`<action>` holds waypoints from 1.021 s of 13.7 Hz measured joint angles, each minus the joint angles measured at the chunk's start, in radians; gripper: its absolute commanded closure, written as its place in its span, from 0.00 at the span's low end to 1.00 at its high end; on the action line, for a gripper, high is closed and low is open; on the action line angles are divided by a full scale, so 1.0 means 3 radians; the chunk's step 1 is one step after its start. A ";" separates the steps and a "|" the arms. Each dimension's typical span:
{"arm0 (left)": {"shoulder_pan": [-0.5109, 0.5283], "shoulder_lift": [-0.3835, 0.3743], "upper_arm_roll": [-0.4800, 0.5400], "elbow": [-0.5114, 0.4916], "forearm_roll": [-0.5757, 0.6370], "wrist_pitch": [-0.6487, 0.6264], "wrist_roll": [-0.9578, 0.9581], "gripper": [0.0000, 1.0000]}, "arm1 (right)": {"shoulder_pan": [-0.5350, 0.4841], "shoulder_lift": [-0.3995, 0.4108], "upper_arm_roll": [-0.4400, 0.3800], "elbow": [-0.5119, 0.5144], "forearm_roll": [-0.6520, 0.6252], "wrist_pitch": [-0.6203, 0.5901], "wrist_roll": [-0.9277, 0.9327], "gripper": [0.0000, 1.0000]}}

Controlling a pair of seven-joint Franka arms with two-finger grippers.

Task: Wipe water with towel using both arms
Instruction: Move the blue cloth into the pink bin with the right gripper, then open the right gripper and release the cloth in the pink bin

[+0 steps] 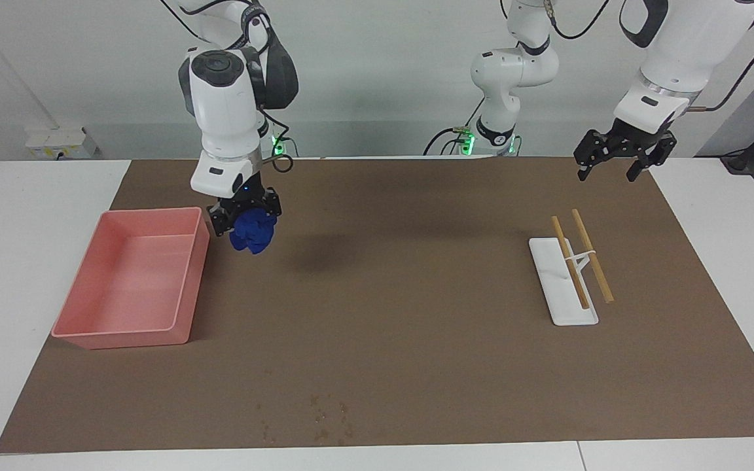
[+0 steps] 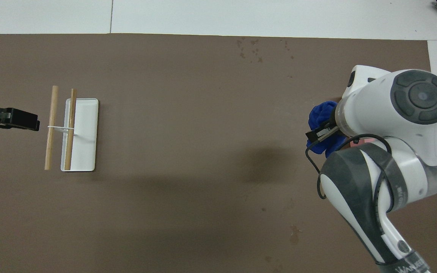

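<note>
The towel [image 1: 253, 236], a small deep-blue lump of cloth, hangs in the air, pinched in the fingers of the right gripper [image 1: 246, 216], which are closed tight on its upper part. It is clear of the brown mat [image 1: 416, 366] and casts a soft shadow on it. The towel hangs over the mat just beside the pink tray [image 1: 184, 288], close to the middle of the tray's side; in the overhead view the right arm's big wrist covers most of the tray and only the towel [image 2: 323, 127] shows past it.

The water cannot be made out with any certainty: a darker patch on the mat lies beside the hanging towel, toward the middle of the bench, and reads as shadow. A cluster of tiny dark specks [image 1: 324, 418] sits at the mat's edge farthest from the robots.

Toward the left arm's end of the bench lies a white rectangular holder [image 1: 563, 288] with two wooden sticks [image 1: 583, 258] laid across it.

The left gripper [image 1: 619, 163] hangs in the air over the mat at that end, about halfway across its depth, with its fingers spread wide and holding nothing. That arm waits.
</note>
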 measured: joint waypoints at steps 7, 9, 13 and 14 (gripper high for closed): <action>0.0000 0.0000 0.0000 0.0000 0.0000 0.0000 0.0000 0.00 | -0.0965 0.0034 -0.0050 0.0019 0.0102 0.0051 -0.1297 1.00; 0.0000 0.0000 0.0000 0.0000 0.0000 0.0000 0.0000 0.00 | -0.1204 0.0078 -0.0054 -0.0001 0.0103 0.0207 -0.1615 1.00; 0.0000 0.0000 0.0000 -0.0001 0.0000 0.0000 0.0000 0.00 | -0.1495 0.0360 -0.0057 -0.0152 0.0106 0.0669 -0.1990 1.00; 0.0000 0.0000 0.0000 -0.0001 0.0000 0.0000 0.0000 0.00 | -0.1497 0.0425 -0.0056 -0.0199 0.0106 0.0782 -0.2000 1.00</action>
